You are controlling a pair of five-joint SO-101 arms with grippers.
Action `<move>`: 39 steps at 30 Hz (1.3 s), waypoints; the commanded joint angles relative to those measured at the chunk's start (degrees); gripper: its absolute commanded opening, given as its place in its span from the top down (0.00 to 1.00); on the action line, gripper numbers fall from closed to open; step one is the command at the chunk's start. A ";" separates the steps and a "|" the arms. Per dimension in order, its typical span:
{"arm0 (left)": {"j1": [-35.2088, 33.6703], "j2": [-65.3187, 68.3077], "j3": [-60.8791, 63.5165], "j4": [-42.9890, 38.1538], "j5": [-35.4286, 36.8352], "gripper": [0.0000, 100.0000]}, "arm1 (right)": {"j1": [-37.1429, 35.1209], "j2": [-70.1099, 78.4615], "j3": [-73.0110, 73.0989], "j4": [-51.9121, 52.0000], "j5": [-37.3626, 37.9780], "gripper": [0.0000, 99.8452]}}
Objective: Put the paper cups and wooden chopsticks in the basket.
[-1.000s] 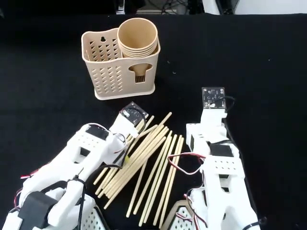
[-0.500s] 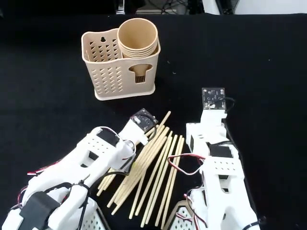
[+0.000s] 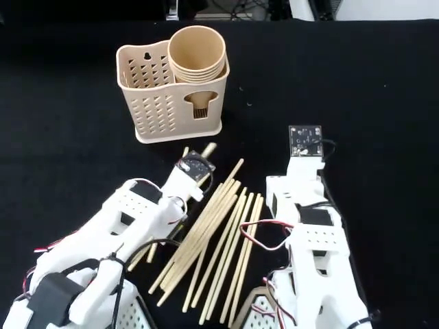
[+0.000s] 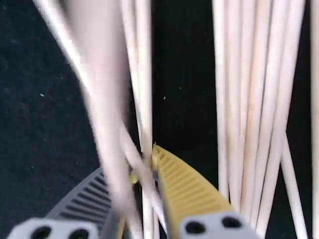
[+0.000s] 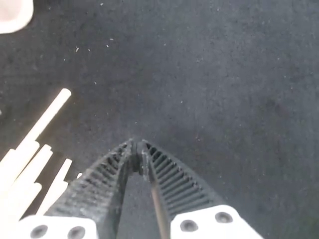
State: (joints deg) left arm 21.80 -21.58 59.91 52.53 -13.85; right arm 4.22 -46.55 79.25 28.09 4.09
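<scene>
High camera: fixed, set above the arms' base side, looking down and away over the black table (image 3: 384, 82). The arms sit at the near edge and the basket (image 3: 171, 103) at the far side, a wide view of the whole workspace.

Left wrist camera: just behind the left gripper (image 4: 137, 164), facing along its jaws onto the chopsticks (image 4: 249, 99); very close, partly smeared.

Right wrist camera: behind the right gripper (image 5: 135, 149), tilted down at the cloth, close.

Shared: all three catch the chopstick pile. A pale corner (image 5: 12, 12) at the right wrist view's edge is probably the basket.
</scene>
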 commanded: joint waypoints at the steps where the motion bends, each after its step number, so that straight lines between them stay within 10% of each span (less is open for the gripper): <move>1: -0.84 -0.70 -1.45 0.53 -0.26 0.96 | 0.53 -0.75 -0.31 -1.14 0.70 0.99; 21: -1.54 -0.79 -14.81 16.79 -15.30 0.97 | 0.53 -0.75 -0.31 -1.14 0.70 0.99; 39: -13.76 -0.18 -13.14 5.19 -24.18 0.88 | 0.35 -0.75 -0.31 -1.14 0.70 0.99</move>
State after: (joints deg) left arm 8.88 -21.49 47.08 59.12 -37.32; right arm 4.22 -46.55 79.25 28.09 4.09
